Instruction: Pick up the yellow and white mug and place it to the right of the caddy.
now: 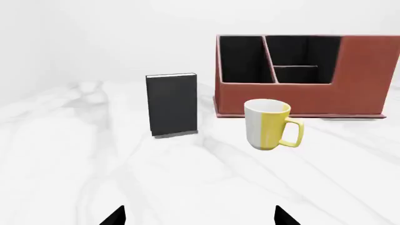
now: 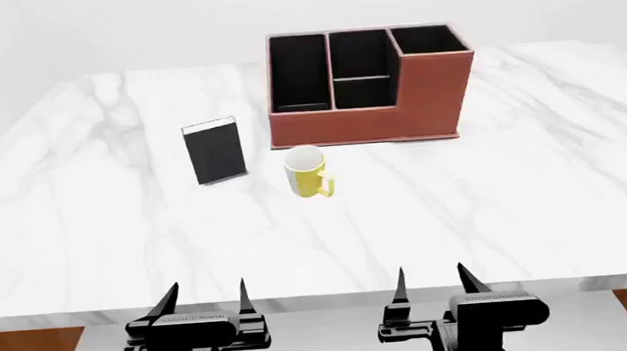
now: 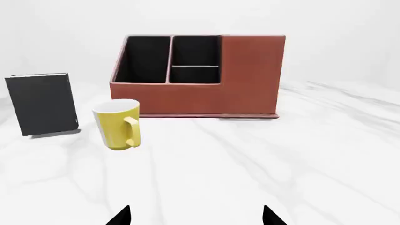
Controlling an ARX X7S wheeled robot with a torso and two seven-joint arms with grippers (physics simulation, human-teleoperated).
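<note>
1. One yellow and white mug [image 2: 309,173] sits upright, ahead of both grippers, just in front of the one caddy [image 2: 365,85].
2. One black box [image 2: 215,151] stands left of the mug.
3. Left gripper [image 2: 204,297] and right gripper [image 2: 432,280]: both spread wide, holding nothing, at the marble table [image 2: 536,193] near edge.

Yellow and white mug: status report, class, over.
Left gripper and right gripper open, empty, at table edge. Yellow and white mug upright, untouched, in front of caddy. Black box left of mug; approach unobstructed.
</note>
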